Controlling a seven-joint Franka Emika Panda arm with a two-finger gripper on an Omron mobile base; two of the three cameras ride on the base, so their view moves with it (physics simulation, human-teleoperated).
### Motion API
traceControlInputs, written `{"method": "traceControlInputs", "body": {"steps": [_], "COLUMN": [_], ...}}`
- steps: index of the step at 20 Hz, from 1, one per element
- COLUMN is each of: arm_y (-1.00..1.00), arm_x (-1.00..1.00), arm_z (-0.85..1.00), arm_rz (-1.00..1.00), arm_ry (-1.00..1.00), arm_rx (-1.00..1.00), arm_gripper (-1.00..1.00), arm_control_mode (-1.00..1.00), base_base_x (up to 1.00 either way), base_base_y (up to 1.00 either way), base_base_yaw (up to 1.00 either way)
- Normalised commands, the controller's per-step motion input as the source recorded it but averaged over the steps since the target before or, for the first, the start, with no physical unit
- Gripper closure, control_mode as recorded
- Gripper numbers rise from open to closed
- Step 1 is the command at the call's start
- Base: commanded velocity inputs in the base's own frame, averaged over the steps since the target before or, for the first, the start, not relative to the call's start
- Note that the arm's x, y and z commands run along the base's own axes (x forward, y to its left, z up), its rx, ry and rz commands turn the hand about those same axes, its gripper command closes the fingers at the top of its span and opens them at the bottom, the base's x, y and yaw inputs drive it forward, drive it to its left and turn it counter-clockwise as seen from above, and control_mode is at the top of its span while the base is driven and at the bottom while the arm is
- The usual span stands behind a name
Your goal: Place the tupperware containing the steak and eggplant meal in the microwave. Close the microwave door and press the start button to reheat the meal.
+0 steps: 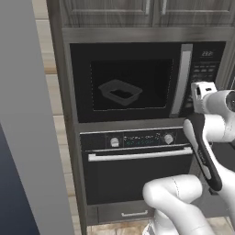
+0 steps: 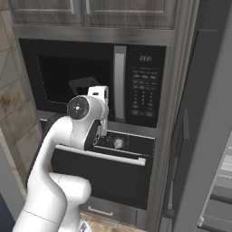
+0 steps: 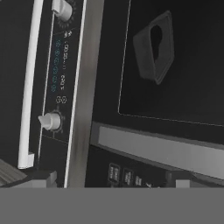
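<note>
The microwave door (image 1: 131,80) was shut, the tupperware (image 1: 120,92) visible behind its window (dimly); the gripper (image 3: 112,181) stood wide open, holding nothing, near the handle (image 1: 181,80).

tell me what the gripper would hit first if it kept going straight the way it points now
Most likely the closed microwave door, low on its window near the grey handle. The open gripper faces that black front, with the tupperware behind the glass. The keypad sits close by, so the depth is uncertain.
</note>
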Motion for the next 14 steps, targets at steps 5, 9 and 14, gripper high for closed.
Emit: {"method": "traceControlInputs", "body": {"steps": [5,9,14], "arm_y": [-0.40,-0.41,-0.10], "arm_x": [-0.08,-0.07,0.00], "arm_z": [0.00,-0.01,-0.11], "arm_rz": [0.00,0.00,0.00], "arm_ry": [0.00,0.00,0.00], "arm_rx": [0.00,0.00,0.00], "arm_gripper": [-1.00,-1.00,1.00], "arm_control_mode": [-1.00,-1.00,-1.00], "base_base_x": [0.00,0.00,0.00], "base_base_y": [0.00,0.00,0.00], "base_base_yaw": [0.00,0.00,0.00]}}
